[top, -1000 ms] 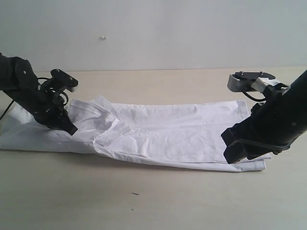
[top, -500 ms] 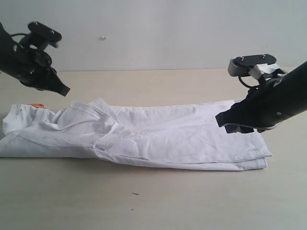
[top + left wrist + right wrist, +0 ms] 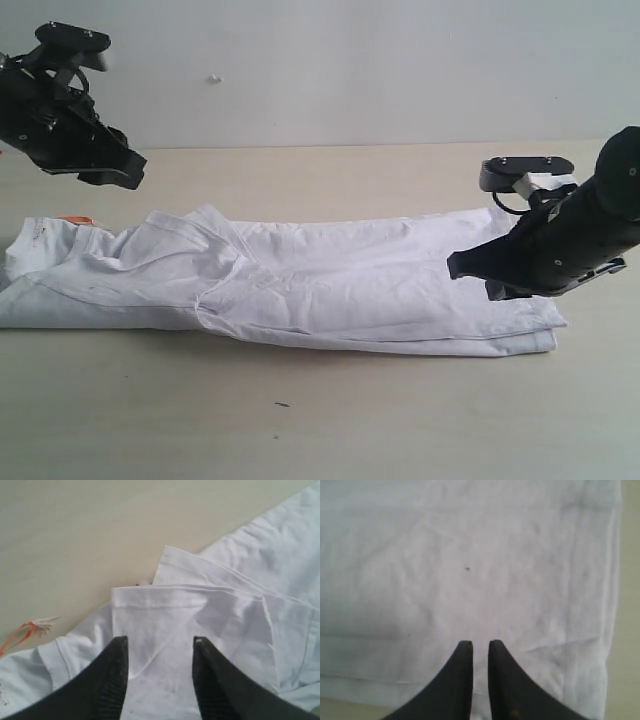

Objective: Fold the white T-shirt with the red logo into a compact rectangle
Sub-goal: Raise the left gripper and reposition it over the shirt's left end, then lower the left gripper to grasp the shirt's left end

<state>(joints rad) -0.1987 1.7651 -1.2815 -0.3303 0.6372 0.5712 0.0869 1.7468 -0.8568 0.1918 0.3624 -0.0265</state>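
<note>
The white T-shirt (image 3: pixel 350 285) lies on the table folded lengthwise into a long strip, collar end at the left, with a small orange neck tag (image 3: pixel 76 219) beside it. The red logo is hidden. My left gripper (image 3: pixel 133 167) hangs in the air above the collar end, open and empty. In the left wrist view, my left gripper (image 3: pixel 160 641) frames a folded sleeve flap (image 3: pixel 190 612), with the tag (image 3: pixel 25 631) to one side. My right gripper (image 3: pixel 457 268) hovers over the hem end. In the right wrist view, my right gripper (image 3: pixel 480 644) shows a narrow slit between its jaws with nothing in it, above flat cloth (image 3: pixel 470 555).
The tan table (image 3: pixel 350 430) runs bare in front of and behind the shirt. A small dark speck (image 3: pixel 282 404) lies near the front. A pale wall (image 3: pixel 330 70) closes the back.
My left gripper let go of the shirt near the collar, rose up and to the left, and opened. My right gripper moved down toward the hem edge and its jaws narrowed.
</note>
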